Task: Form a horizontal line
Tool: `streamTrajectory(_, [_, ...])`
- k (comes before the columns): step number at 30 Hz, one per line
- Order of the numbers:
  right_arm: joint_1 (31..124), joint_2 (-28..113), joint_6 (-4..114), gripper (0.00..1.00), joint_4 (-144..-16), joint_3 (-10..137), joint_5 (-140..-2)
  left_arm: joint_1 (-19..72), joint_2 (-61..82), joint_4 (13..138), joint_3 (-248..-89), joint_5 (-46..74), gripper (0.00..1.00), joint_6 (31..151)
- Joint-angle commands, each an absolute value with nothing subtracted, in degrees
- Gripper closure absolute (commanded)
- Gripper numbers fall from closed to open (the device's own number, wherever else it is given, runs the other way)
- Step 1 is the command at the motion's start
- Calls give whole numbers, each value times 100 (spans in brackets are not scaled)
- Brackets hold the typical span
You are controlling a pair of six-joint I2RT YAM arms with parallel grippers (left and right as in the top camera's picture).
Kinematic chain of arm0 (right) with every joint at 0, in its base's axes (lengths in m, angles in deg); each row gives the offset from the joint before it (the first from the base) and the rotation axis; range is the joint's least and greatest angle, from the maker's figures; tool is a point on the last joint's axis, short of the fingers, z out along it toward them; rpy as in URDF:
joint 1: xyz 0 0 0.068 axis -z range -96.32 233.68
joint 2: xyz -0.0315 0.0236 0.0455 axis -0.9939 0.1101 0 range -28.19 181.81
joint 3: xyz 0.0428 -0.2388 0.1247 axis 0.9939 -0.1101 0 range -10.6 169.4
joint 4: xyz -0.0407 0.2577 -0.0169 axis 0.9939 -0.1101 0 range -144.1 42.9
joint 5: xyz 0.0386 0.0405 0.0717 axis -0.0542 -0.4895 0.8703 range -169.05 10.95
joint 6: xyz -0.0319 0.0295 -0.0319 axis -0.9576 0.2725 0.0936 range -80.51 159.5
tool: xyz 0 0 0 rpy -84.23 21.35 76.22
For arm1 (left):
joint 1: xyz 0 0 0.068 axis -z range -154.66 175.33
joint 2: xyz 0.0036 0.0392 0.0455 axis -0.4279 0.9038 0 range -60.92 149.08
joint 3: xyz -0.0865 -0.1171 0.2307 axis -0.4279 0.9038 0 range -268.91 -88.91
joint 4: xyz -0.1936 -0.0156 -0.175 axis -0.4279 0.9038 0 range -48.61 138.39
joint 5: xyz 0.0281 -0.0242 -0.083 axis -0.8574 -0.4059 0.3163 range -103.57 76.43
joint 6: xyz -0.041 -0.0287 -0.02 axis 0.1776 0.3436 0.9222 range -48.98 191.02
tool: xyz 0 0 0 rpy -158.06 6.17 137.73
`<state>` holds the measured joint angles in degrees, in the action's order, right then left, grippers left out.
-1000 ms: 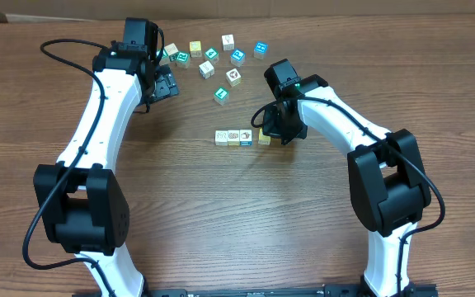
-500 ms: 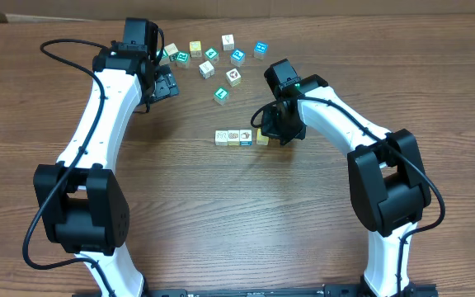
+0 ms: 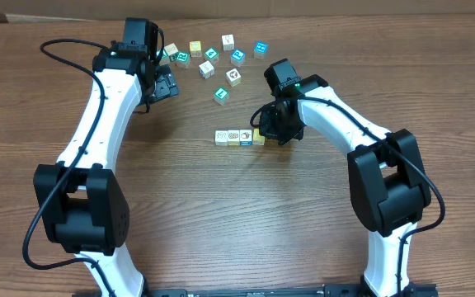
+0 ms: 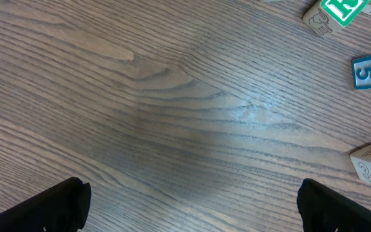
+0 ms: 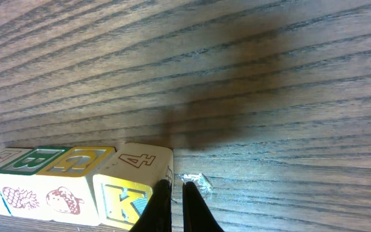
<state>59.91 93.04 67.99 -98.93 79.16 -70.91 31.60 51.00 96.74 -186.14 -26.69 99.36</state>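
The row (image 3: 239, 137) lies in the middle of the table (image 3: 180, 206), four cubes running left to right. The yellow cube (image 5: 131, 187) is its right end and touches the cube beside it. The right gripper (image 5: 174, 193) is closed on nothing, its pinched tips set against that cube's right face like a blunt pusher. The step in hand looks like nudging this last cube flush. To do it well, push straight left along the row's own axis, low and at the middle of the face, so the cube slides rather than turns or tips. A push toward the near or far side would swing it out of line. Go gently, since the other three will shunt left together if pressed hard, then draw the tips straight away without dragging. The left gripper (image 3: 166, 82) hangs wide open over bare wood at the far left, near the loose cubes (image 3: 213, 58), holding nothing.
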Motion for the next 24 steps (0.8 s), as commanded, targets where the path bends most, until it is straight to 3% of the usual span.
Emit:
streamTrajectory(1, [5962, 9088, 6759, 96, -9843, 7866, -7053, 3175, 5174, 9683, -18750, -2748, 1, 9931])
streamTrajectory(16, [5962, 9088, 6451, 96, -9640, 7866, -7661, 3175, 5174, 9683, -18750, -2748, 0, 9931])
streamTrajectory(24, [5962, 9088, 6451, 96, -9605, 7866, -7224, 3175, 5174, 9683, -18750, -2748, 0, 9931])
